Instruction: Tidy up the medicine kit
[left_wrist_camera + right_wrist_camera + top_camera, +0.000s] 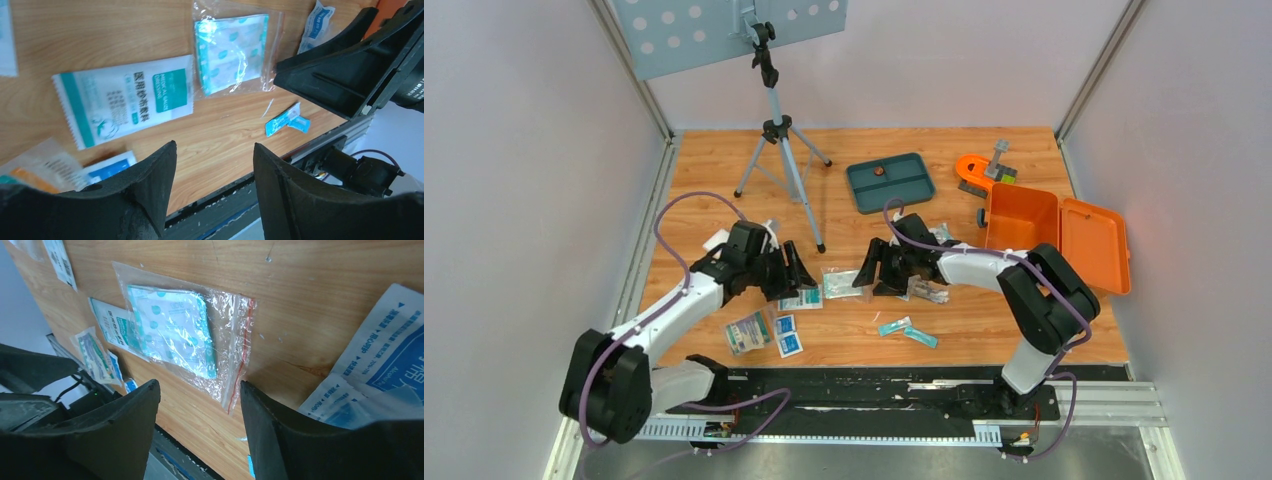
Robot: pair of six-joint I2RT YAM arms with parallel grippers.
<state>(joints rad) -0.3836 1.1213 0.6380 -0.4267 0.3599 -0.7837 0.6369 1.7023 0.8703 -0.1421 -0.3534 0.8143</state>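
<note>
Reading "MEDICAL GAUZE": white-teal packet (127, 97)

table (704, 170) | wood | holds: medicine kit (1064, 235), teal tray (909, 185), zip bag (841, 283)

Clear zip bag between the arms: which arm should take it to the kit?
Right. The right gripper hovers open at the bag, and the open orange kit lies on its side. The left gripper is nearer the white gauze packet.
</note>
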